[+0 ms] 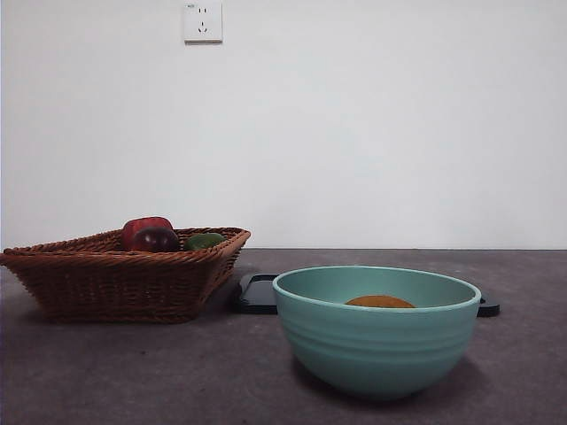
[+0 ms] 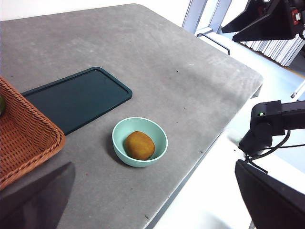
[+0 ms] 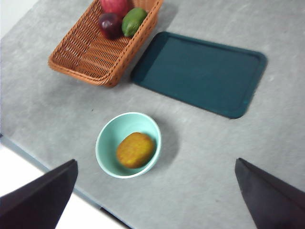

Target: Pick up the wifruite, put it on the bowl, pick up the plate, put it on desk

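Observation:
The wifruite (image 1: 379,302) (image 2: 139,145) (image 3: 136,150), a small orange-brown fruit, lies inside the teal bowl (image 1: 376,350) (image 2: 120,143) (image 3: 107,143), which stands on the desk (image 1: 133,372) (image 2: 190,86) (image 3: 214,157). The plate (image 1: 257,294) (image 2: 78,98) (image 3: 200,71), a flat dark teal rectangle, lies on the desk behind the bowl, beside the basket. My left gripper (image 2: 154,164) and right gripper (image 3: 156,160) both hover high off to the sides, away from the bowl, open and holding nothing. Neither shows in the front view.
A brown wicker basket (image 1: 115,274) (image 2: 24,133) (image 3: 90,52) stands at the left with a red fruit (image 1: 146,227), a dark purple fruit (image 3: 109,24) and a green fruit (image 3: 134,20). The desk's edge runs close to the bowl (image 2: 190,167). A black arm part (image 2: 271,124) hangs beyond that edge.

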You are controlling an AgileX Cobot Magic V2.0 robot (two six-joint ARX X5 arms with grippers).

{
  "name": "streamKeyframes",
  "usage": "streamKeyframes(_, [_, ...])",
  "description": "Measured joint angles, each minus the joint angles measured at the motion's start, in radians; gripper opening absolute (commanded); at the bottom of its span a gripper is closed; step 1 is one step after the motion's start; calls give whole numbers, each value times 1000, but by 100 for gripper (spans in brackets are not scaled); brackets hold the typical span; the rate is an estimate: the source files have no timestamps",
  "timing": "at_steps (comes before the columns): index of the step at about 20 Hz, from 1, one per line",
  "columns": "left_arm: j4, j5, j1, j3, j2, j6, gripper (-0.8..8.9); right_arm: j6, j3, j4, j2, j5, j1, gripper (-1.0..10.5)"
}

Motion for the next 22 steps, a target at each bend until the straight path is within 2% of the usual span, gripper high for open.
streamKeyframes(3, [0,0,0,0,0,6,577,4,0,0,71,-42,11,633])
streamKeyframes(7, [3,0,0,0,0,10,577,21,0,4,215,-35,78,632])
streamKeyframes(12, [6,0,0,0,0,10,577,36,0,41,409,104,168,632])
streamKeyframes(16, [6,0,0,0,0,10,577,39,0,49,547,135,200,632])
streamKeyframes(19, [6,0,0,0,0,10,577,39,0,52,642,193,216,632])
streamKeyframes(22, [6,0,0,0,0,10,577,39,0,85,731,198,233,632])
